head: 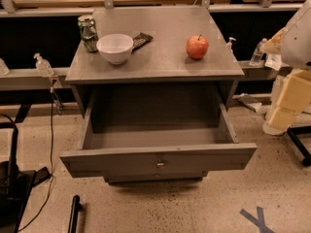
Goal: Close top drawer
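Observation:
The top drawer (158, 158) of a grey cabinet (155, 69) is pulled far out toward the camera. Its wide flat front panel carries a small round metallic knob (160, 164) at centre. The deep grey box (155, 123) behind the panel holds nothing. A narrower drawer front (155, 178) shows just under it. My arm comes in at the right edge, and the beige gripper (287, 108) hangs there, to the right of the drawer and apart from it, level with its right side wall.
On the cabinet top stand a green can (88, 32), a white bowl (115, 48), a dark packet (141, 40) and a red apple (197, 46). Bottles (43, 65) stand on rails behind. A black stand (10, 178) with a cable is at the left. Blue tape (257, 219) marks the floor.

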